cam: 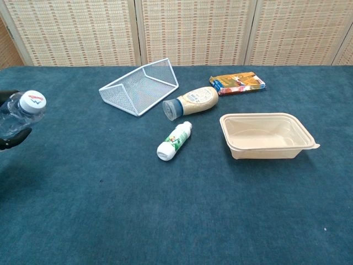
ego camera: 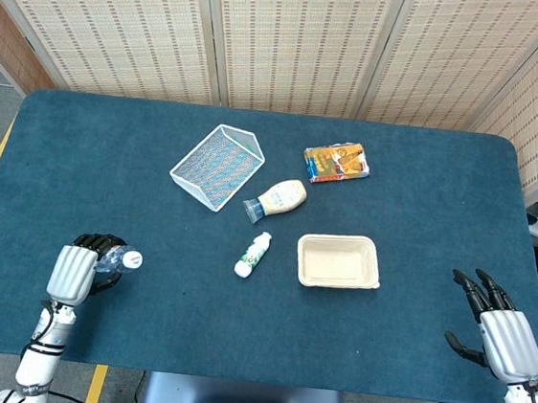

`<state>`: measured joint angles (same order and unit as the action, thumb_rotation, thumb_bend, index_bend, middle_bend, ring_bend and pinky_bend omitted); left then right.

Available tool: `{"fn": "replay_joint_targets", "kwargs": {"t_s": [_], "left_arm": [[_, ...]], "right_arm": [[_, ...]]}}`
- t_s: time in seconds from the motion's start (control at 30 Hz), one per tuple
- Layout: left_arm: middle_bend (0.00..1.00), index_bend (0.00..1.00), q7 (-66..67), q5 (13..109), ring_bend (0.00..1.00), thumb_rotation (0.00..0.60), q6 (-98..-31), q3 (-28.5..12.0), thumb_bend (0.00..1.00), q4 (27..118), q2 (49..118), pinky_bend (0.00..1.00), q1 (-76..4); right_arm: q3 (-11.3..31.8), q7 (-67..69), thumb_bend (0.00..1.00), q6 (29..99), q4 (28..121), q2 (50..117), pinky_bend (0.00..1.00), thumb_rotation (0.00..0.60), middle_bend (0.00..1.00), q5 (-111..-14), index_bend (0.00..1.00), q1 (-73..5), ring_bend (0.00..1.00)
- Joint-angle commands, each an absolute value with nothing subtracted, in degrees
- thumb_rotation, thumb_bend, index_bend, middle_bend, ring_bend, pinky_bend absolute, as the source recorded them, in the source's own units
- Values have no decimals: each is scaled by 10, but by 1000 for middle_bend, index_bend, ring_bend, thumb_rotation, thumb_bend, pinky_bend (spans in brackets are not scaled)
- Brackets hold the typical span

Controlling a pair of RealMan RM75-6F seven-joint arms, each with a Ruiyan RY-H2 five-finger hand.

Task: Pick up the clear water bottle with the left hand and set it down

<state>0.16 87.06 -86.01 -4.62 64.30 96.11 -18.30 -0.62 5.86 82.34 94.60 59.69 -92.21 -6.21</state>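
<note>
The water bottle point(ego camera: 116, 261) is clear plastic with a white cap that carries a small red mark, and it lies tipped over on its side in the left hand point(ego camera: 77, 269), cap pointing toward the tray point(ego camera: 339, 261). The dark fingers point(ego camera: 97, 241) curl around its body, so only the neck, cap and a bit of the ribbed clear wall show in the head view; in the chest view the bottle point(cam: 21, 112) sits at the far left edge, cap facing the camera. It is held up clear of the blue bench point(ego camera: 423, 198).

It is well to the left of the tray, near the front edge of the bench. The right hand point(ego camera: 500, 334) is to the right of the tray, fingers spread and holding nothing.

Left of the tray lies a small white bottle point(ego camera: 253, 254); behind that, a cream squeeze bottle point(ego camera: 277, 200), a wire basket point(ego camera: 217, 165) and an orange packet point(ego camera: 337, 161).
</note>
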Motion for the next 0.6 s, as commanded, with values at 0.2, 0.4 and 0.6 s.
{"fn": "replay_joint_targets", "kwargs": {"t_s": [0.2,0.4,0.6], "left_arm": [[646,640,-370,800,563,600,-819,-69,638,850,945,681,-159],[640,640,-469,786,565,600,-774,-77,636,911,894,683,-156],[638,640,-362,775,565,600,-797,-87,637,859,929,683,-153]], "right_arm": [[-7,60,164,821,947,595,151,600,161,-922,0,-62,0],[-8,59,164,819,948,594,151,600,161,-922,0,-63,0],[-9,56,164,814,950,593,151,600,161,-920,0,-64,0]]}}
